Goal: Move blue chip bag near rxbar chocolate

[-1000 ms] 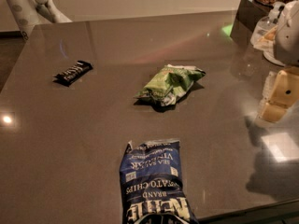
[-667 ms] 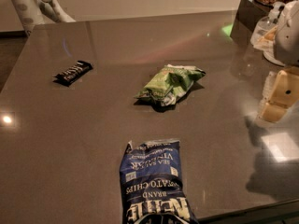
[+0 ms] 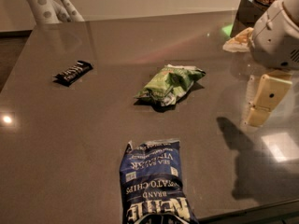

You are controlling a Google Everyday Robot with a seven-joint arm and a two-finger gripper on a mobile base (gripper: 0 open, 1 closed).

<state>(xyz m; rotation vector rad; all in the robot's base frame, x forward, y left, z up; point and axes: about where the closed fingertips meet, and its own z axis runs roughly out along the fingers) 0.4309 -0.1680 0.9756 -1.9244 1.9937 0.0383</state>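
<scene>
Far right — gripper (image 3: 263, 102) above the table (image 3: 84, 139)

Gripper (image 3: 263, 102) over right side of table (image 3: 84, 139)

A green bag (image 3: 170, 84) is laid mid-table (image 3: 70, 143); a pale gripper (image 3: 237, 40) is seen far right.
</scene>
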